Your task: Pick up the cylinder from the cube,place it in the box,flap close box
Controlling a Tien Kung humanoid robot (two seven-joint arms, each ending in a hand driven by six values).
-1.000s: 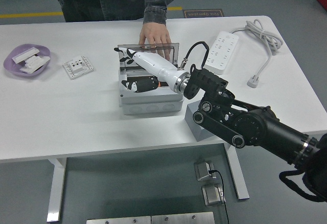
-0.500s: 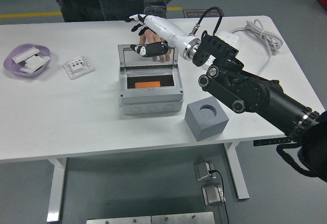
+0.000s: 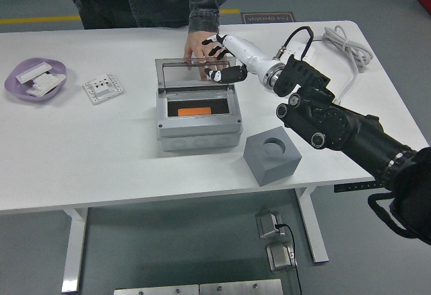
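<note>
Over the table (image 3: 101,147), right hand (image 3: 221,59) has moved level to the box's lid (image 3: 195,74).

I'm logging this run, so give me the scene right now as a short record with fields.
box: grey, lid upright, open
inside box: orange cylinder
cube: grey, round socket empty, right of box
right hand: at lid's top right edge, holding nothing
person's hand: on the table behind the lid
left hand: not in view
</note>
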